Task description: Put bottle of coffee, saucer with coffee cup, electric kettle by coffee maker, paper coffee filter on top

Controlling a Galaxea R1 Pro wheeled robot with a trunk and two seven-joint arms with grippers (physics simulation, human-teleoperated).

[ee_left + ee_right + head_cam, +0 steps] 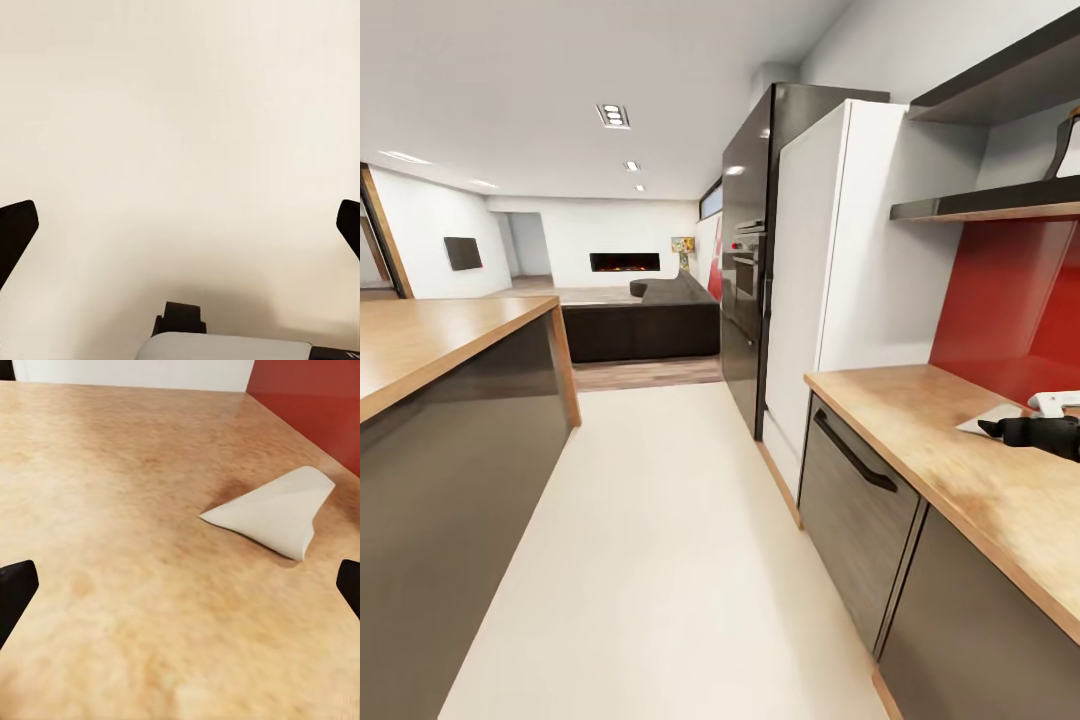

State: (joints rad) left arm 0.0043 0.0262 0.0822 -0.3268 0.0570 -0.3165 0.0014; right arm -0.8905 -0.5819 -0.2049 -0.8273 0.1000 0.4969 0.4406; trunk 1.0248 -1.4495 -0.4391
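We see the paper coffee filter [274, 514] lying flat on the kitchen countertop [135, 547] near the red backsplash [315, 405], its pointed tip pointing sideways to the right gripper [180, 592]. The filter sits ahead of that gripper and off to one side, not between the spread, empty fingers. In the head view the right gripper [1030, 432] hovers beside the filter [990, 420]; we judge it the nearer arm. The left gripper [180, 229], wide open and empty, faces pale floor

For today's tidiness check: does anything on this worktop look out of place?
Yes. The paper coffee filter lies loose on the kitchen countertop near the red backsplash, one edge curled up, ahead of the open right hand.
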